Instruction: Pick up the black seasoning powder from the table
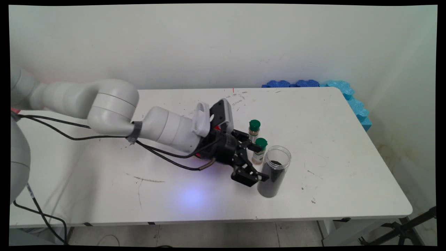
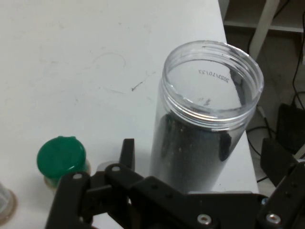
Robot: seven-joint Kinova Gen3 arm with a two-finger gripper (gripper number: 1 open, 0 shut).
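Gripper (image 1: 260,163) wide open at the jar

From the left we see the arm reach low over the white table (image 1: 331,139). Its black gripper holds nothing. One finger (image 2: 127,151) sits just beside the clear jar (image 1: 275,170); it does not touch. Two green-capped bottles (image 1: 260,151) stand close behind. The jar has no lid and dark grains inside, so we think slow, level moves are best.

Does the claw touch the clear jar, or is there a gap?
There is a gap. In the main view the claw overlaps the jar; the hand view shows a gap between each finger and the jar.
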